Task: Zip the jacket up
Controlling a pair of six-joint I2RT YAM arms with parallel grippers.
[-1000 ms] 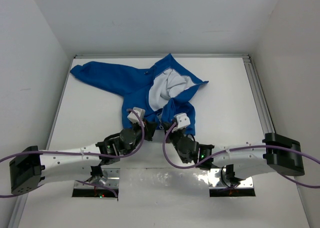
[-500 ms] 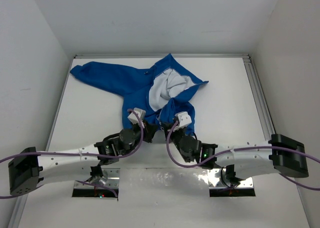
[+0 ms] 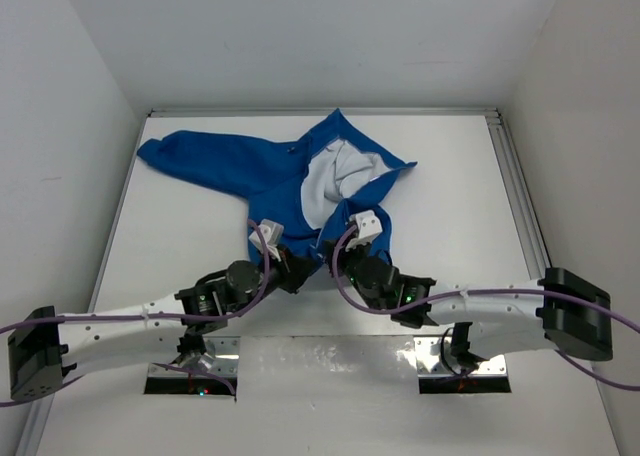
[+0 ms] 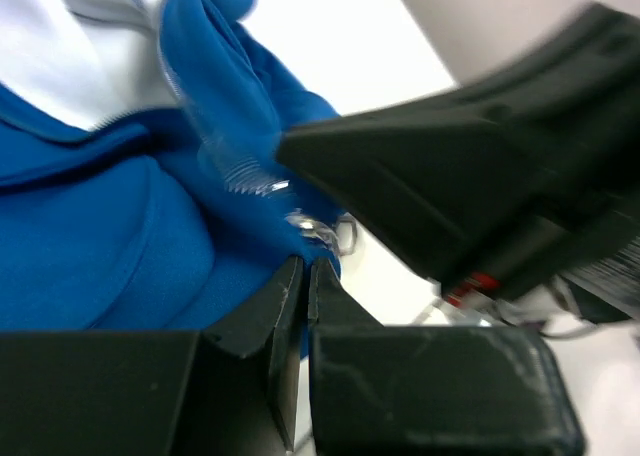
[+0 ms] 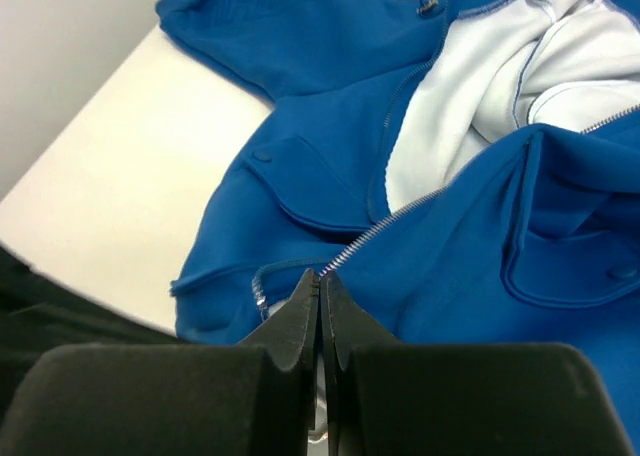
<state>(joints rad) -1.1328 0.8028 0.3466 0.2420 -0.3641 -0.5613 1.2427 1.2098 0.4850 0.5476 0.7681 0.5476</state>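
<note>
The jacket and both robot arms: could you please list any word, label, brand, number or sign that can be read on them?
No text can be read in any view.
jacket: plain blue fabric with pale lining, no print or brand showing.
pale label at the right edge of the left wrist view: dark marks, too blurred to read.

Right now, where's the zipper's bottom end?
Zipper end: right wrist view, lower centre, at the right tool's tips on the jacket's near hem; left tool close beside it.
</note>
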